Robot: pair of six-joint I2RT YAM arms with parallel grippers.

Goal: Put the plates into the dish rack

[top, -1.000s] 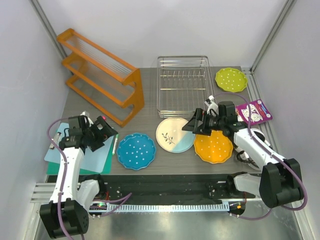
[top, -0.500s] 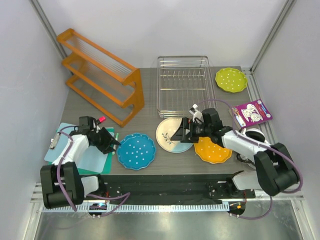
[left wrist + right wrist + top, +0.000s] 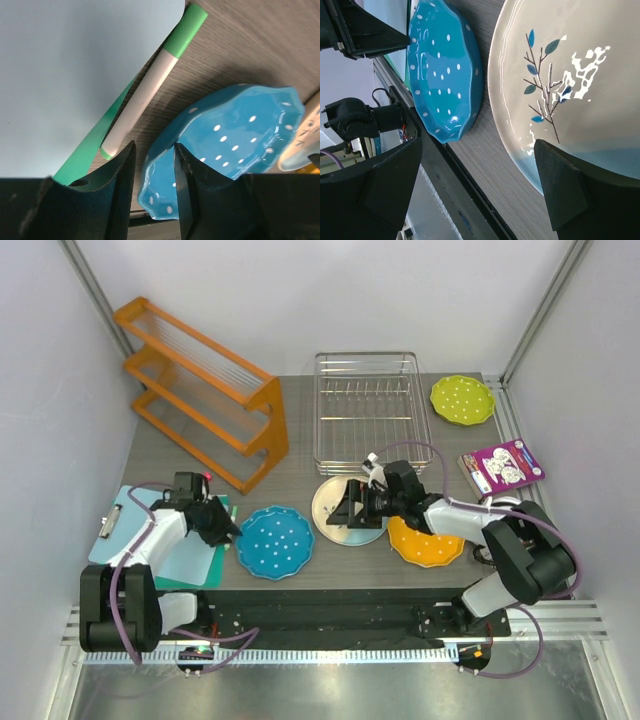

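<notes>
Blue plate (image 3: 275, 542) lies flat on the desk (image 3: 300, 468), well short of the dish rack (image 3: 367, 410). The left tool (image 3: 152, 150) straddles its rim, seemingly clamped on it. Right tool (image 3: 350, 512) hangs with jaws wide apart over the sprig plate (image 3: 580, 65).

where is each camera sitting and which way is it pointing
top external: high behind the arm bases, facing down on the table; both arms and the dish rack show
left wrist: on the left arm, facing along the left gripper at the blue plate and a green-capped marker
right wrist: on the right arm, facing along the open right gripper at the leaf-sprig plate
shared: the blue plate is in all three
</notes>
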